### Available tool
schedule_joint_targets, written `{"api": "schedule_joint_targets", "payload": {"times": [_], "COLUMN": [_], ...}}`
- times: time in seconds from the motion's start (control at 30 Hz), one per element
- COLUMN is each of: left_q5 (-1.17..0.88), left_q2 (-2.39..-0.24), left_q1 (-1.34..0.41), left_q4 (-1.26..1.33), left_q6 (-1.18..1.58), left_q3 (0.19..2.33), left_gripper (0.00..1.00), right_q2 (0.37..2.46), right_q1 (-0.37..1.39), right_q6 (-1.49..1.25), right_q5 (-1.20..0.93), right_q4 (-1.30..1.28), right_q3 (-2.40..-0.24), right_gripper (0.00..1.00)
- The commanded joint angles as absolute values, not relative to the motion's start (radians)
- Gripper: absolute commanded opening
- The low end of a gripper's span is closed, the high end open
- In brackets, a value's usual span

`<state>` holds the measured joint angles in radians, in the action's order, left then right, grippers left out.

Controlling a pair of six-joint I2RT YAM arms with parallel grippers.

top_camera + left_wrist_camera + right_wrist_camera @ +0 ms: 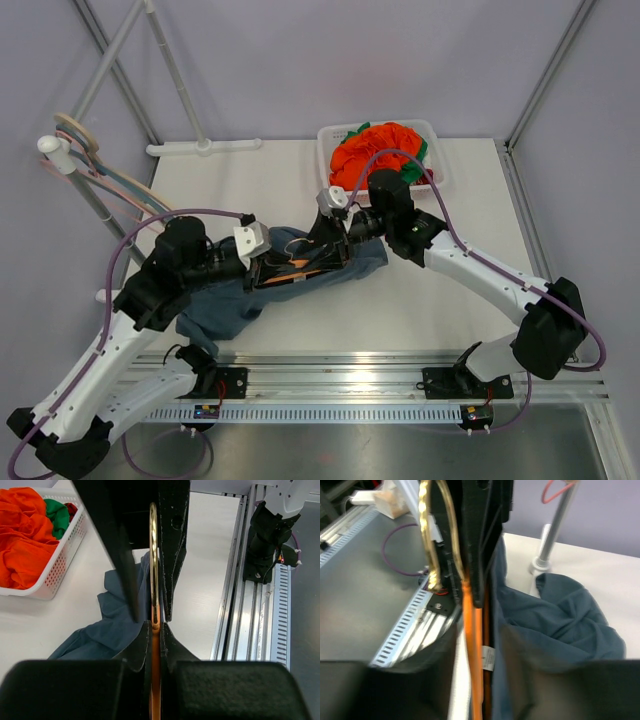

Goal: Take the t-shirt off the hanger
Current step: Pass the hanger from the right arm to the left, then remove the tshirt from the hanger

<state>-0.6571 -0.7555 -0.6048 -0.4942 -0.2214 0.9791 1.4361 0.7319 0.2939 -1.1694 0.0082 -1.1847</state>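
Note:
A blue t-shirt (225, 310) hangs above mid-table with an orange hanger (300, 277) inside its neck. My left gripper (262, 272) comes in from the left and is shut on the hanger. In the left wrist view the orange bar (155, 650) is pinched between the jaws, and the gold hook (153, 555) runs ahead. My right gripper (335, 240) meets it from the right. In the right wrist view its jaws stand apart around the hanger (472, 630) and the shirt collar (560, 625); they look blurred.
A white basket (325, 150) of orange and green clothes stands at the back right. At the far left is a rack with more hangers (80, 140). A white pole base (205, 147) lies at the back, and an aluminium rail (330, 375) runs along the near edge.

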Motion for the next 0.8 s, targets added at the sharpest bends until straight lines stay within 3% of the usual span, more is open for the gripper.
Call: {"api": "schedule_joint_targets", "payload": {"times": [0.0, 0.07, 0.2, 0.27, 0.43, 0.77], "left_q5": [-0.710, -0.666, -0.551, -0.511, -0.388, -0.166], "left_q2": [-0.797, -0.805, -0.749, -0.742, -0.779, -0.810], "left_q1": [-0.611, -0.611, -0.611, -0.611, -0.611, -0.611], "left_q4": [-0.495, -0.470, -0.339, -0.307, -0.273, -0.018], "left_q6": [-0.248, -0.227, -0.155, -0.126, -0.071, 0.057], "left_q3": [1.058, 1.065, 1.020, 1.032, 1.052, 1.011], "left_gripper": [0.00, 0.00, 0.00, 0.00, 0.00, 0.00], "right_q2": [1.404, 1.391, 1.329, 1.278, 1.177, 1.229], "right_q1": [0.739, 0.741, 0.741, 0.741, 0.749, 0.853], "right_q6": [0.270, 0.265, 0.244, 0.213, 0.189, 0.284], "right_q5": [-1.075, -1.039, -0.944, -0.786, -0.684, -0.634], "right_q4": [0.086, 0.101, 0.184, 0.298, 0.521, 0.494], "right_q3": [-1.200, -1.184, -1.120, -1.048, -0.893, -0.922], "right_gripper": [0.54, 0.74, 0.90, 0.90, 0.90, 0.77]}}
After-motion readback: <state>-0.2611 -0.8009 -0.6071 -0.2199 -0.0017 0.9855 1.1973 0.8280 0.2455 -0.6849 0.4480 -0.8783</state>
